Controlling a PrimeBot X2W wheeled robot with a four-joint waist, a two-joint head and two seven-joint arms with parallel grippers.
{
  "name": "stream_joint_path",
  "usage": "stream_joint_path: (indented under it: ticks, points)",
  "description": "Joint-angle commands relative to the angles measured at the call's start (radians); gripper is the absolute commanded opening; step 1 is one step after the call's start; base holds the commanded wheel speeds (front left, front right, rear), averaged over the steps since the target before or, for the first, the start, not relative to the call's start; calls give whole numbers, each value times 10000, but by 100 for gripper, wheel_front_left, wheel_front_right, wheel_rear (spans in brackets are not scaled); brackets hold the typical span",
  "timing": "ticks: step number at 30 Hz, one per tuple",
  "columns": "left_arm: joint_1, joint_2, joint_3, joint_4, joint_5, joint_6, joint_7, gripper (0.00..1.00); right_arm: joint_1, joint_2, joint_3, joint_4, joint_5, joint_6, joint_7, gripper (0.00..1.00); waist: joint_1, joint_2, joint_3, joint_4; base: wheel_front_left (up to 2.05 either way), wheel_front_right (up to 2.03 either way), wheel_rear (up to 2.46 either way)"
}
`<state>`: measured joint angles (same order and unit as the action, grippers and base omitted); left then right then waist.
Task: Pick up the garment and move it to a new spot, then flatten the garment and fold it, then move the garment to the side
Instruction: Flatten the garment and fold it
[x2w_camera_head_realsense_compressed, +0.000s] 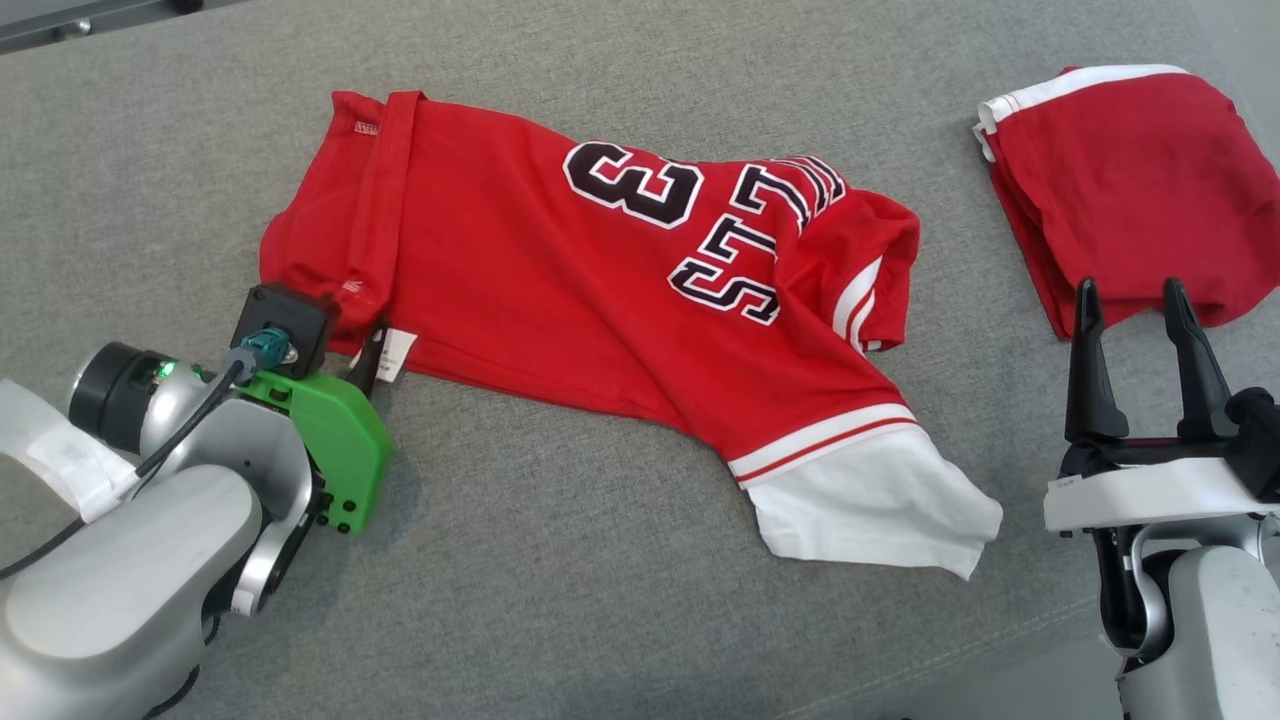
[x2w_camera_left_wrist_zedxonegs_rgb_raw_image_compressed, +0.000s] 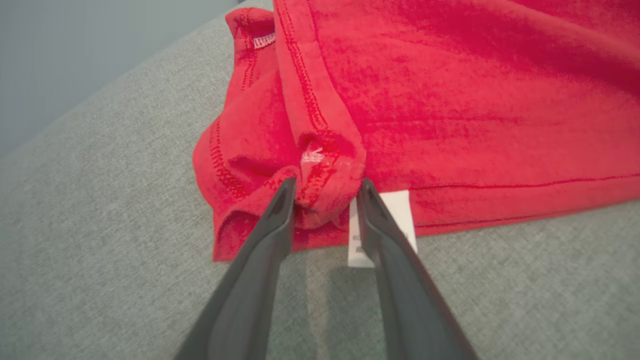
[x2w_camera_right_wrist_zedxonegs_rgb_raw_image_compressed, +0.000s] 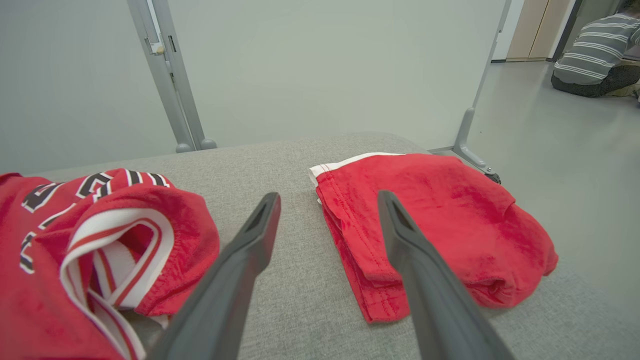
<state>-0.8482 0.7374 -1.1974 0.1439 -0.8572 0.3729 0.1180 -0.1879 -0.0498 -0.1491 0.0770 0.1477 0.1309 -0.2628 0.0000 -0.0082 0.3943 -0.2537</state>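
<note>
The garment (x2w_camera_head_realsense_compressed: 600, 300) is a red jersey with black-and-white lettering and white-trimmed sleeves, lying spread but rumpled across the grey padded table (x2w_camera_head_realsense_compressed: 560, 560). My left gripper (x2w_camera_head_realsense_compressed: 365, 355) is low at the jersey's near-left hem corner. In the left wrist view its fingers (x2w_camera_left_wrist_zedxonegs_rgb_raw_image_compressed: 327, 187) stand a little apart on either side of a bunched fold of the red hem (x2w_camera_left_wrist_zedxonegs_rgb_raw_image_compressed: 325, 165), touching it, next to a white care tag (x2w_camera_left_wrist_zedxonegs_rgb_raw_image_compressed: 400, 210). My right gripper (x2w_camera_head_realsense_compressed: 1130, 295) is open and empty near the table's right front, and the right wrist view has the jersey's sleeve (x2w_camera_right_wrist_zedxonegs_rgb_raw_image_compressed: 125, 240) to its left.
A second red garment (x2w_camera_head_realsense_compressed: 1130, 180), folded, lies at the far right, just beyond my right fingertips (x2w_camera_right_wrist_zedxonegs_rgb_raw_image_compressed: 440, 225). The table's front edge (x2w_camera_head_realsense_compressed: 1000, 640) runs near my right arm. Beyond the table stand metal frame legs (x2w_camera_right_wrist_zedxonegs_rgb_raw_image_compressed: 165, 75) and a seated person (x2w_camera_right_wrist_zedxonegs_rgb_raw_image_compressed: 595, 55).
</note>
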Motion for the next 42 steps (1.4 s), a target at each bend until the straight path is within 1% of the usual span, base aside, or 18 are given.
stream_joint_path:
  ticks: [1,8,11,12,15,19,22,25,27,30,33,35,36,37,38,40,41,42]
  points:
    - [126,71,41,-36,-118,-52,51,0,81,-19,-15,31,-24,-3,-27,100,0,82,-24,41,0,0,0]
    - [527,13,543,-520,-1382,-393,151,0,-6,-20,6,68,-103,-3,-27,100,0,82,-165,231,0,0,0]
    - [663,295,925,-1113,-2040,-506,244,0,77,-20,-29,59,-110,-3,-27,100,0,82,-245,296,0,0,0]
    - [941,518,1300,-1752,-2798,-581,345,0,126,-19,-30,51,-124,-3,-27,100,0,82,-275,327,0,0,0]
    - [1632,1080,1981,-3080,-4355,-630,573,0,229,-20,-39,27,-71,-3,-27,100,0,82,-302,345,0,0,0]
    - [2850,2204,2612,-5097,-5847,-270,461,0,345,-20,-166,47,6,-3,-27,100,0,82,-273,399,0,0,0]
    - [3826,2975,3004,-6302,-6583,89,-136,0,425,-17,-222,85,11,-3,-27,100,0,82,-232,487,0,0,0]
    - [4951,3325,3458,-7097,-7539,255,-1110,0,390,-20,-252,66,-35,-3,-27,100,0,82,-197,620,0,0,0]
    - [5750,3377,3626,-7315,-8181,60,-1689,0,361,-20,-307,65,-94,-3,-27,100,0,82,-193,734,0,0,0]
    - [6622,3353,3552,-6959,-8662,-474,-2189,0,286,-19,-240,85,-177,-3,-27,100,0,82,-164,922,0,0,0]
    - [7042,2889,3440,-5984,-8859,-996,-2495,0,190,-20,-133,109,-298,-3,-27,100,0,82,-165,1094,0,0,0]
    - [7117,2409,3425,-5282,-9037,-1374,-2602,2,158,-23,-118,116,-397,-3,-27,100,0,82,-187,1183,0,0,0]
    - [7117,2409,3425,-5282,-9037,-1374,-2602,2,158,-23,-118,116,-397,-3,-27,100,0,82,-187,1183,0,0,0]
    - [7101,2123,3467,-4964,-9194,-1556,-2684,4,150,-22,-129,109,-457,-3,-27,100,0,82,-209,1235,0,0,0]
    - [7052,1915,3534,-4611,-9270,-1669,-2773,9,140,-22,-126,113,-517,-3,-27,100,0,82,-231,1271,0,0,0]
    - [6869,1564,3537,-4008,-9207,-1832,-2876,45,131,-22,-138,113,-603,-3,-27,100,0,82,-266,1325,0,0,0]
    - [6796,1397,3562,-3744,-9155,-1889,-2947,87,137,-20,-129,108,-626,-3,-27,100,0,82,-279,1339,0,0,0]
    - [6743,1273,3568,-3549,-9141,-1940,-2982,100,150,-22,-118,93,-662,-3,-27,100,0,82,-288,1348,0,0,0]
